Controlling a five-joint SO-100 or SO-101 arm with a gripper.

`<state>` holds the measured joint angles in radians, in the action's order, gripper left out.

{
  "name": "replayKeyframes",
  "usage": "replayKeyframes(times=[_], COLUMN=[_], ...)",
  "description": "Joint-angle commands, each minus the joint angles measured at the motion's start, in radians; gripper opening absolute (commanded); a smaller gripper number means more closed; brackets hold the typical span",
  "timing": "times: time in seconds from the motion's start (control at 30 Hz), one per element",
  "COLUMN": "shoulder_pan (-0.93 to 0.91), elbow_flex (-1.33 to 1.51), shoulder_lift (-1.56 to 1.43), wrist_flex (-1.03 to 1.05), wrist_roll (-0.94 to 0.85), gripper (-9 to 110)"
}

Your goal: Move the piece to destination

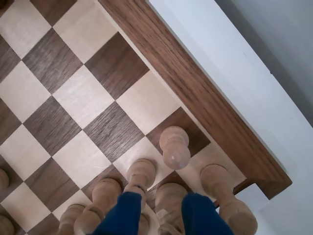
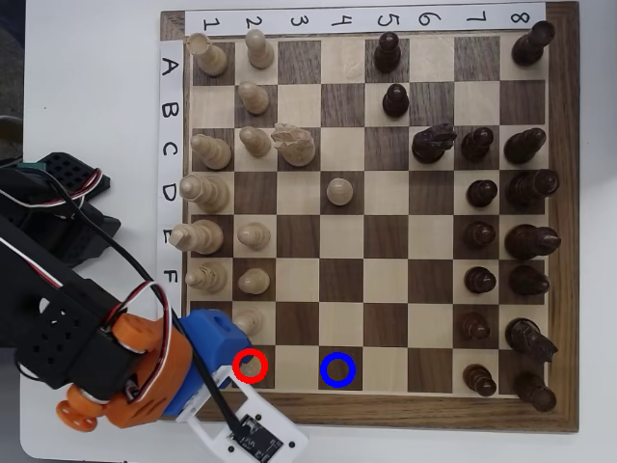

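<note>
The piece, a cream pawn with a ball head, stands upright on a dark square beside the board's wooden border. In the overhead view it sits inside a red ring at H2. The destination is the dark square with a blue ring, two squares to the pawn's right, and it is empty. My gripper has blue fingers and is open. It hovers just short of the pawn, over the pale pieces behind it, and holds nothing. In the overhead view the gripper is at the board's lower left corner.
Pale pieces crowd around my fingers at the near corner. More pale pieces line the left columns and dark pieces the right. A lone pale pawn stands mid-board. The board's raised wooden border runs beside the pawn.
</note>
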<state>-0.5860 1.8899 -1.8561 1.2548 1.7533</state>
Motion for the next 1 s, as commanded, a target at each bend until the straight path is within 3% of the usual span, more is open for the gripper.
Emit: replayKeyframes(times=[0.0,0.97], shoulder_pan=[0.003,-0.058], elbow_flex=[0.012,0.132], shoulder_lift=[-0.003,0.035], wrist_flex=[-0.112,-0.279], wrist_roll=[0.130,0.038], gripper=[14,19])
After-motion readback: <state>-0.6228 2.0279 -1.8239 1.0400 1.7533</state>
